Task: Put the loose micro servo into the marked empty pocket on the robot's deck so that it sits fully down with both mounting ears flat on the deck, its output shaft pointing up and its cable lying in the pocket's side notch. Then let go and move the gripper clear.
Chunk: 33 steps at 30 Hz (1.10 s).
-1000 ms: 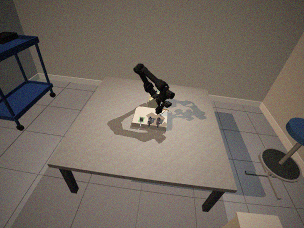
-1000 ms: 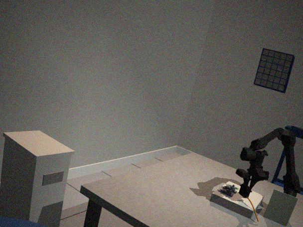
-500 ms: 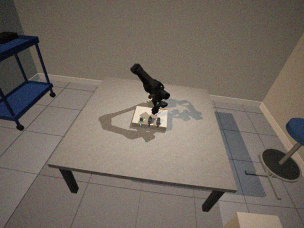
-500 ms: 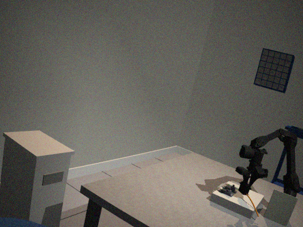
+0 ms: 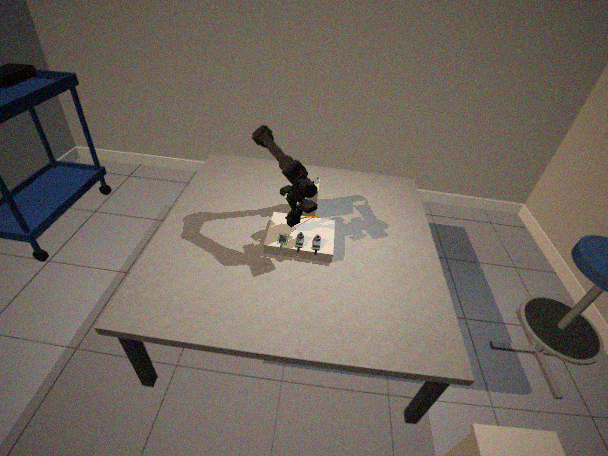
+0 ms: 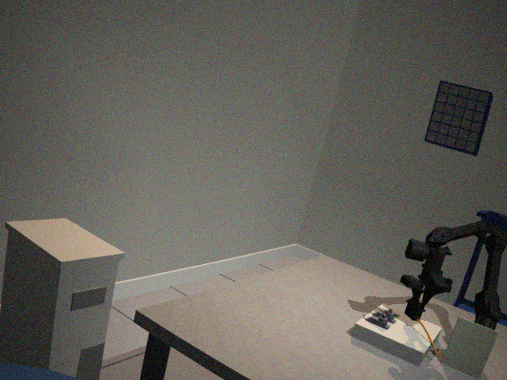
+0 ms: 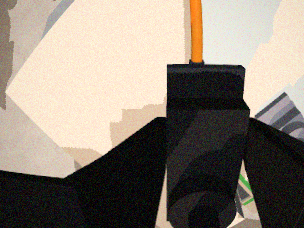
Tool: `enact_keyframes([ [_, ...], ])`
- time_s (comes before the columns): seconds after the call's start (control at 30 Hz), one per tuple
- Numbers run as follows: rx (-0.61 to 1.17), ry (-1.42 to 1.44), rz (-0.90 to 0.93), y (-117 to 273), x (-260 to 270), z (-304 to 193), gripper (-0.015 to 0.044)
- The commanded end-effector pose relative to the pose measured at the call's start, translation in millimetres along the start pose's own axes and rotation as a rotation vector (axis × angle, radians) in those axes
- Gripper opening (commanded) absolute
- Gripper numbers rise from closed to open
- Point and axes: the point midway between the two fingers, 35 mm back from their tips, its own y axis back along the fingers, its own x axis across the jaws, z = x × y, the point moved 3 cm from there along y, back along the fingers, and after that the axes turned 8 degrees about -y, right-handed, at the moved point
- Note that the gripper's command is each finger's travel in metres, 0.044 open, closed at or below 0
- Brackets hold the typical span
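Note:
The loose dark micro servo [image 7: 207, 145] is held between the fingers of my gripper [image 7: 204, 128] [image 5: 294, 215] [image 6: 414, 307], which is shut on it. Its round boss faces the wrist camera. Its orange cable [image 7: 197, 30] [image 6: 428, 335] runs from the far end and curves down past the deck's edge. The servo is above the white deck [image 5: 325, 230] [image 6: 417, 334] [image 7: 100, 75]. The green-outlined pocket [image 5: 283, 239] [image 7: 243, 193] is empty, to the lower right in the wrist view, partly hidden by servo and finger. Its side notch is not clear.
Two mounted servos, one [image 5: 300, 240] beside the pocket and another [image 5: 316, 243] further right, stand on the deck. An upright pale panel [image 6: 471, 347] stands behind the deck on the table [image 5: 280, 310]. A blue cart [image 5: 50, 195] and a stool [image 5: 595, 260] stand beyond the table.

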Motion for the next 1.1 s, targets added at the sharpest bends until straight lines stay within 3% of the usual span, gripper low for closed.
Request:
enact_keyframes([
  [0.0,0.008,0.003,0.001,0,14,-15,0.0000],
  [0.37,0.009,-0.054,0.002,0,29,-32,0.0000],
  [1.07,0.010,-0.773,-0.001,0,29,-33,0.0000],
])
